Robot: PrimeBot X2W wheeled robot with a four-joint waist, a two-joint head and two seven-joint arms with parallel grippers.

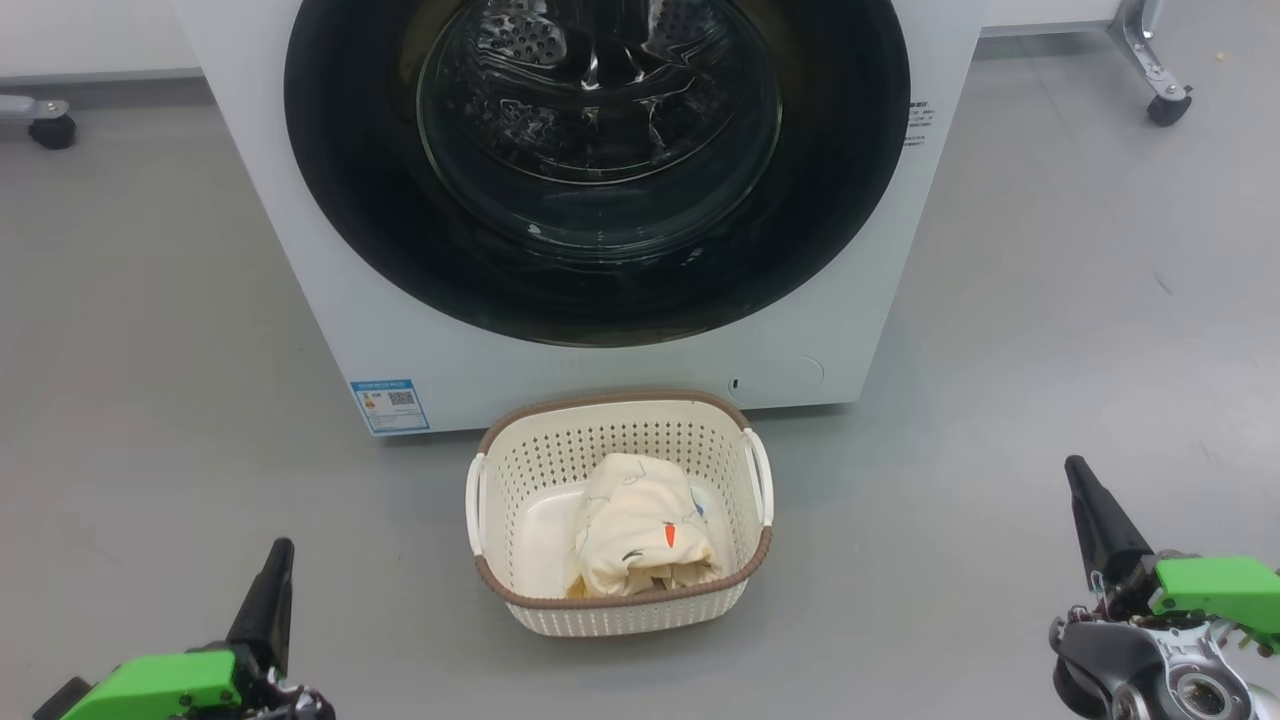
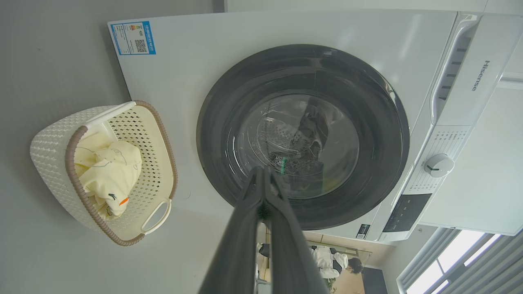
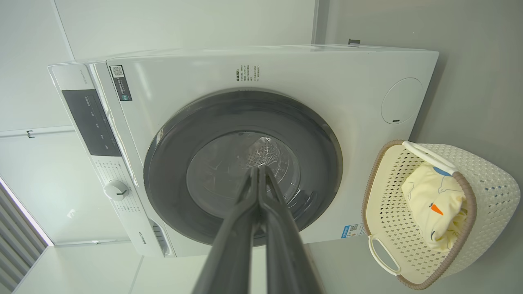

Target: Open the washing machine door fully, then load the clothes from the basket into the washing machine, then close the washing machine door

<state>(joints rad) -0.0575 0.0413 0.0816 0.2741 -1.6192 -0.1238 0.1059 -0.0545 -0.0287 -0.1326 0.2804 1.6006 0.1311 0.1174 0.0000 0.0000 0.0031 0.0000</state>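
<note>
The white washing machine [image 1: 300, 250] stands ahead with its black-rimmed round door [image 1: 340, 180] closed flat against the front, steel drum visible through the glass. On the floor just in front sits the cream perforated basket [image 1: 520, 470] with a brown rim. Inside it lie the cream-yellow clothes [image 1: 645, 530] with an orange carrot mark. My left gripper [image 1: 278, 548] is shut at the lower left and my right gripper [image 1: 1075, 465] is shut at the lower right, both empty and well back from the basket. The door [image 2: 229, 110] [image 3: 171, 163] and basket [image 2: 49, 155] [image 3: 490, 192] show in both wrist views.
Grey floor [image 1: 1050, 300] spreads on both sides of the machine. Wheeled frame legs stand at the far left [image 1: 45, 120] and far right [image 1: 1160, 95]. A control panel with a white dial [image 2: 438, 165] tops the machine. A person [image 2: 333, 261] shows beyond the machine in the left wrist view.
</note>
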